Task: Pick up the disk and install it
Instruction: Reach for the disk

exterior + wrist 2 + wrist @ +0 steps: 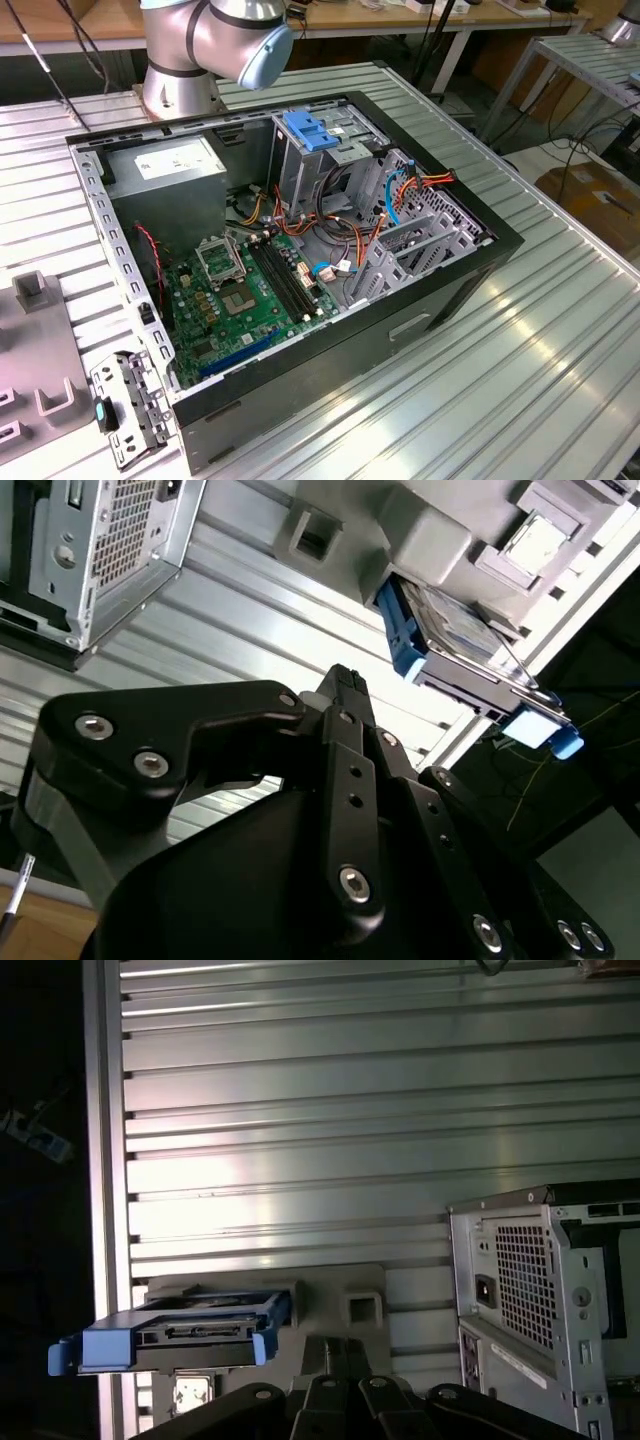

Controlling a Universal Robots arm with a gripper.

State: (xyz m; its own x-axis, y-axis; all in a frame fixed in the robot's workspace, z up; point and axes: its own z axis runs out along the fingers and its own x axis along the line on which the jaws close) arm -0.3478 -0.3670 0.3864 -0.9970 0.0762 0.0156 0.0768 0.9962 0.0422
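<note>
The disk (180,1335) is a flat dark-grey drive in a bright blue carrier. It rests on a grey holder (345,1295) near the edge of the slatted metal table. In the second wrist view the disk (450,630) sits tilted in the grey holder (430,530). My black gripper (345,675) hangs apart from the disk with its fingers together and nothing between them. Seen in the first wrist view, my gripper (335,1345) is well above the holder, beside the disk. The open computer case (290,250) lies on the table, its metal drive cage (320,160) upright inside.
The case's rear panel (540,1290) with its vent grille stands close to the gripper. A blue clip (310,130) tops the cage, and cables (400,190) run across the case. A grey fixture (40,400) and a metal bracket (135,400) lie at the exterior view's left. The arm's base (190,60) stands behind the case.
</note>
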